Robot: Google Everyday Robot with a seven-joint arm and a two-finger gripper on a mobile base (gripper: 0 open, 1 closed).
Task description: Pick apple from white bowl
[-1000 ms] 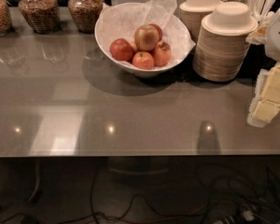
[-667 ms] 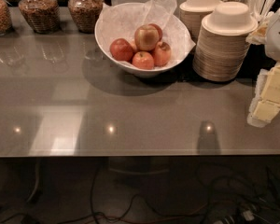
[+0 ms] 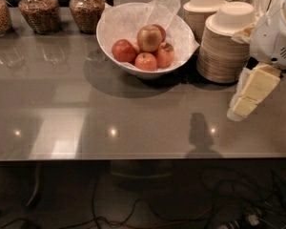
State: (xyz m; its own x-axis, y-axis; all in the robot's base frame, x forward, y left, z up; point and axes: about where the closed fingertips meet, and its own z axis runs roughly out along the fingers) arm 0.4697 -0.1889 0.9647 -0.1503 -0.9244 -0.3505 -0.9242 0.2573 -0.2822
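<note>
The white bowl (image 3: 115, 44) stands at the back middle of the grey counter, lined with crinkled white paper. Several red and yellow apples (image 3: 149, 38) lie piled in it. My gripper (image 3: 247, 99) hangs at the right edge of the view, pale yellow, pointing down and left over the counter. It is well to the right of the bowl and lower in the view, and it holds nothing that I can see.
Two stacks of small beige disposable bowls (image 3: 224, 46) stand right of the white bowl, close to my arm (image 3: 275, 35). Glass jars of grains (image 3: 38, 8) line the back left. The counter's front edge (image 3: 133, 159) runs across the view, with cables on the floor below.
</note>
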